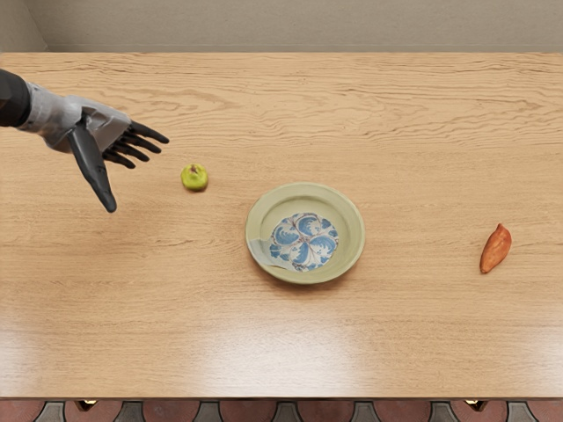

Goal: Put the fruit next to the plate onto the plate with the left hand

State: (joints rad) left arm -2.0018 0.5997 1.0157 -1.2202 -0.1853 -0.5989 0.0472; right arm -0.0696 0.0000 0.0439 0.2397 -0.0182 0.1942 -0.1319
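A small green fruit (194, 177) lies on the wooden table, up and to the left of the plate. The plate (345, 215) is pale green with a blue and white pattern in its middle, and nothing lies on it. My left hand (119, 158) reaches in from the left edge and hovers left of the fruit, apart from it. Its dark fingers are spread and the thumb points down, holding nothing. The right arm does not show.
An orange-red elongated fruit (495, 248) lies far to the right of the plate. The wooden table (281, 343) fills the view, with its front edge near the bottom and a wall behind the far edge.
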